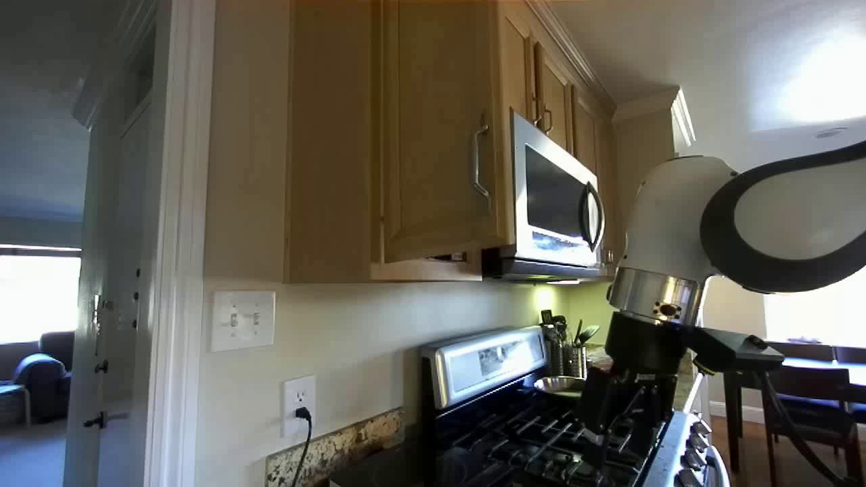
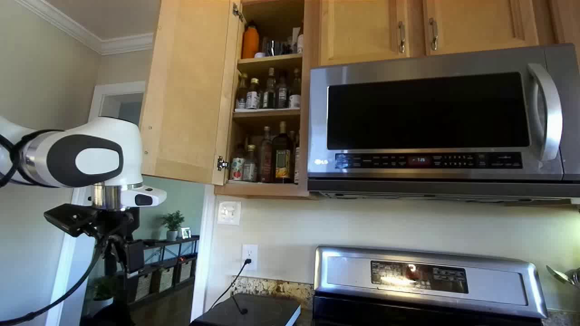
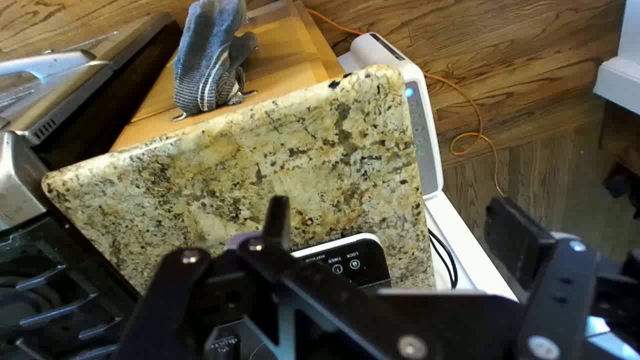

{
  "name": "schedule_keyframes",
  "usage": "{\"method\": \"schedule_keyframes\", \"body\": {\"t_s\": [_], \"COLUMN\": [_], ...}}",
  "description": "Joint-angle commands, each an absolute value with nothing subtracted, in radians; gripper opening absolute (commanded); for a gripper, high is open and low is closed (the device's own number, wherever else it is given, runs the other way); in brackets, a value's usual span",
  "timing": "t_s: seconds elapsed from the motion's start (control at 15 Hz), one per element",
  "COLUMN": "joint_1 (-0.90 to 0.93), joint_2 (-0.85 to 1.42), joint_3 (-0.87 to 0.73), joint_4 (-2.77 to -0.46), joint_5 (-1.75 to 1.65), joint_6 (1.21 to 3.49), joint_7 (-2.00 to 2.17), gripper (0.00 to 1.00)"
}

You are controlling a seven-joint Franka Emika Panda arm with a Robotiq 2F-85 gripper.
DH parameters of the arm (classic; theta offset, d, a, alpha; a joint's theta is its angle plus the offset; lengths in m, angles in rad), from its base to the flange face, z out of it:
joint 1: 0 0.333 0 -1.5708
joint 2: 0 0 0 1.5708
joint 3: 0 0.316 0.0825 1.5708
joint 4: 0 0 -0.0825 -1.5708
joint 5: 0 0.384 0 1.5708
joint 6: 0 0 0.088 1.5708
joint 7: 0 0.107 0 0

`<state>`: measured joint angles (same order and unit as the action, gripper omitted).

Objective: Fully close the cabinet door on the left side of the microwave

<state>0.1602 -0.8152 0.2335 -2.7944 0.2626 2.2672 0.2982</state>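
Note:
The light maple cabinet door (image 1: 436, 135) stands ajar in an exterior view, with its silver bar handle (image 1: 480, 162) on the outer face. In an exterior view its inner face (image 2: 190, 90) shows swung outward, away from the microwave, with the shelves exposed. The stainless microwave (image 2: 426, 111) is right of this cabinet; it also shows in an exterior view (image 1: 558, 196). My gripper (image 3: 392, 220) is open and empty in the wrist view, fingers wide apart over the counter. In both exterior views the gripper (image 1: 612, 419) (image 2: 122, 267) points down, lower than the door and apart from it.
The stove (image 1: 534, 433) is under the microwave, with a pan (image 1: 560, 385) and utensil holders (image 1: 575, 360) behind. A portable cooktop (image 2: 253, 310) sits on the granite counter (image 3: 300, 165). Bottles (image 2: 267, 156) fill the cabinet shelves. A grey cloth (image 3: 207, 65) hangs by the counter.

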Motion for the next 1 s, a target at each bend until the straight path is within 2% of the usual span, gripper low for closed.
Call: {"method": "schedule_keyframes", "body": {"t_s": [0.0, 0.93], "joint_1": [0.165, 0.189], "joint_2": [-0.812, -0.829], "joint_3": [0.228, 0.203], "joint_4": [-2.800, -2.766], "joint_5": [0.256, 0.255], "joint_6": [2.265, 2.207], "joint_7": [0.302, 0.247], "gripper": [1.00, 1.00]}}
